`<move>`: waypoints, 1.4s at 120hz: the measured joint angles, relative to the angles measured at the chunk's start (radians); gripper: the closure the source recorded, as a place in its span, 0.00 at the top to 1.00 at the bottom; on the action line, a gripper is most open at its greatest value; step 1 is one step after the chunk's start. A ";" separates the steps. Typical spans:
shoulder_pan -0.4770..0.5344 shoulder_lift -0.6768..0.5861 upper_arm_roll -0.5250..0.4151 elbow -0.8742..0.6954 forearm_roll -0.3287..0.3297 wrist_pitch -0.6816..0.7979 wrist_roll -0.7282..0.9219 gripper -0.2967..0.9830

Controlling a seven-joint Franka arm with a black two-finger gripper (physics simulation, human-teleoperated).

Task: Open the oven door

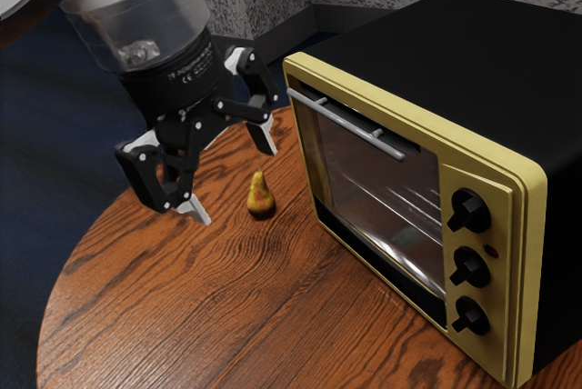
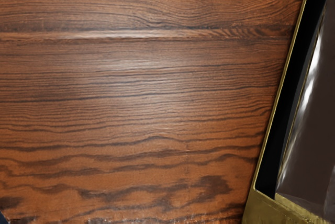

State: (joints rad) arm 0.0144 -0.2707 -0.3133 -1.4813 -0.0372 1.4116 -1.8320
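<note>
Wood grain runs across the bench. Over it hangs the gripper, fingers apart, nothing between them. The oven's door is shut, toward the exterior view's right; its handle stretches lengthwise along the top edge, so reaching across comes next.

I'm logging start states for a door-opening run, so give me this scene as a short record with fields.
appliance: oven, yellow front, black top and side
door: glass, looks shut
handle: grey bar along the door's top, untouched
controls: three black knobs beside the door, one above another
end effector: open, empty, off the handle
other object: pear, upright
surface: wooden table
</note>
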 joint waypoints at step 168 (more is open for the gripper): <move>0.010 0.191 -0.044 0.014 0.215 0.217 -0.107 0.77</move>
State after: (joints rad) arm 0.0246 -0.0802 -0.3574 -1.4669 0.1775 1.6287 -1.9390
